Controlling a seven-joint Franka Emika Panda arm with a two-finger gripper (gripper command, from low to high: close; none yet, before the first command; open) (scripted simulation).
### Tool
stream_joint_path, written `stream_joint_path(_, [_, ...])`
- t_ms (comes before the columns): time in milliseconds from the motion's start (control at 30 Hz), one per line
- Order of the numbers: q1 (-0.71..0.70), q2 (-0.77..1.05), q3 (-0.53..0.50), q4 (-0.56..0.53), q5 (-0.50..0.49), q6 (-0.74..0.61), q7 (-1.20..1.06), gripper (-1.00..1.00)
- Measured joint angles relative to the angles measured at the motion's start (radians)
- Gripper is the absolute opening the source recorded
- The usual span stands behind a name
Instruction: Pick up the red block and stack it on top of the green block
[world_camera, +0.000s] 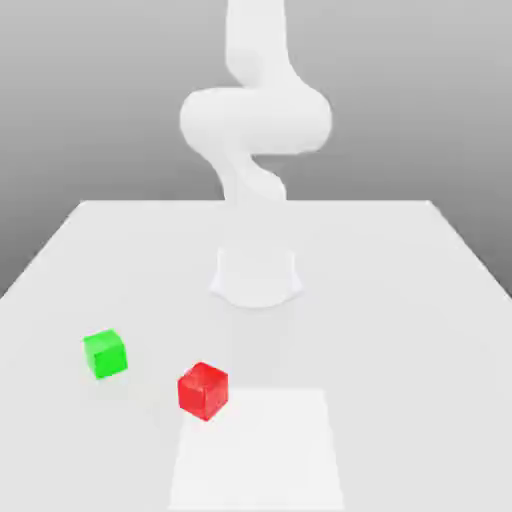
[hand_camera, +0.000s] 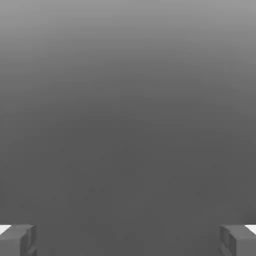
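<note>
The gripper (hand_camera: 128, 241) is wide open. Its two fingers (hand_camera: 240, 242) stand far apart from each other, one facing the other, and they hold nothing. In the space between them, the hand view gives a smooth grey background (hand_camera: 128, 150), lighter in one part and darker nearer to the fingers.

The red block (world_camera: 203, 391) is away from the fingers, outside of their grip. It rests on the white table (world_camera: 400, 340), and it is turned so that one of its edges points to the exterior view. It is at the near corner of the block pair, beside the far left corner of a bright pale patch (world_camera: 258, 450), as the exterior view shows it, and it partly covers this corner.

The green block (world_camera: 106, 354) is also away from the fingers and rests on the table. It is more to the exterior view's left than the red block, and a little farther back. The two blocks stand apart, with bare table between them.

The white arm (world_camera: 256, 120) rises behind both blocks, above its base (world_camera: 257, 275).
</note>
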Motion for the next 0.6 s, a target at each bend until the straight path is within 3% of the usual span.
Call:
stream_joint_path(433, [-0.137, 0.422, 0.003, -0.387, -0.004, 0.315, 0.227, 0.0])
stream_joint_path(600, [-0.178, 0.662, -0.011, -0.524, 0.001, 0.491, 0.313, 0.0])
